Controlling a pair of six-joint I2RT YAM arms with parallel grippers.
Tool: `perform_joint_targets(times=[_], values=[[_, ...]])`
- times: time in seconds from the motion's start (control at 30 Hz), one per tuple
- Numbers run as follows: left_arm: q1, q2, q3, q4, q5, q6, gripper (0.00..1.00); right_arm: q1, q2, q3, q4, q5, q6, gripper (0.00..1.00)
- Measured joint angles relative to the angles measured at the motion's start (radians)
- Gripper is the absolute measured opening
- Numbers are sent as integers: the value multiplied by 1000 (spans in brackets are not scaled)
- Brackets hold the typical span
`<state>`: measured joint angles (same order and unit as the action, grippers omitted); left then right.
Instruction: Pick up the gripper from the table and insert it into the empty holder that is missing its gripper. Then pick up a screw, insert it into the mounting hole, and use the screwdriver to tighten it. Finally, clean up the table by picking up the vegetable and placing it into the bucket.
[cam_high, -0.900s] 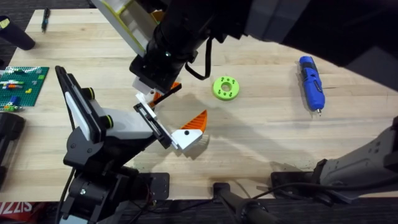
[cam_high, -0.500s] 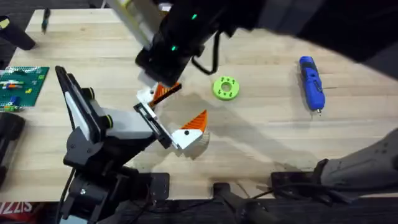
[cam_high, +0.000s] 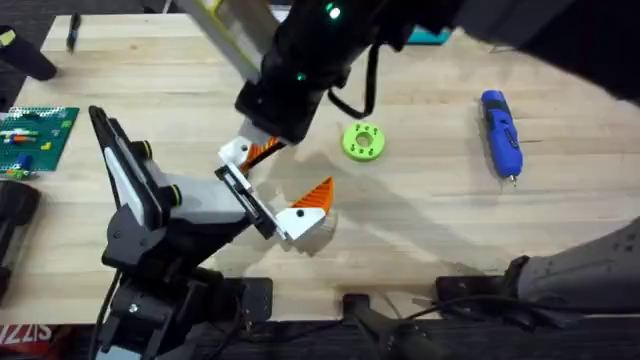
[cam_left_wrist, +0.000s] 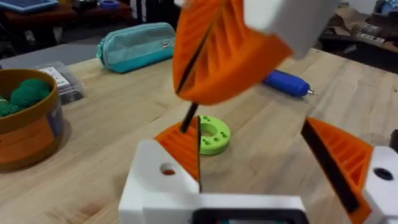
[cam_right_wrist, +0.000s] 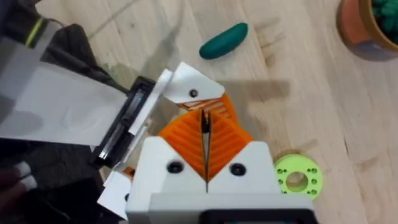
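Right gripper (cam_right_wrist: 205, 146) pinching screw (cam_high: 250, 153) upper-centre, by filled holder (cam_high: 236, 185). Small, thin, dark. Left gripper: open, empty.

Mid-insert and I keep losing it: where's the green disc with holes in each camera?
Overhead: the green disc lies on the table, between the right hand and the blue screwdriver.
Left wrist: the disc lies just beyond the gripper piece, nearer than the screwdriver.
Right wrist: the disc lies beside the right hand's shut orange pads.
Shared landmark: the white-and-orange gripper piece at the black holder.
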<state>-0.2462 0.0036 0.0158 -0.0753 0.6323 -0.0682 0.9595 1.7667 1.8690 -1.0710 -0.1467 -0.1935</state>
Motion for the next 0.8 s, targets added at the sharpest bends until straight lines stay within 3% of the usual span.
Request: perform_joint_targets(times=[0.8], values=[[0, 0, 0, 0, 0, 0, 986, 26, 37, 0, 29, -6, -47, 7]])
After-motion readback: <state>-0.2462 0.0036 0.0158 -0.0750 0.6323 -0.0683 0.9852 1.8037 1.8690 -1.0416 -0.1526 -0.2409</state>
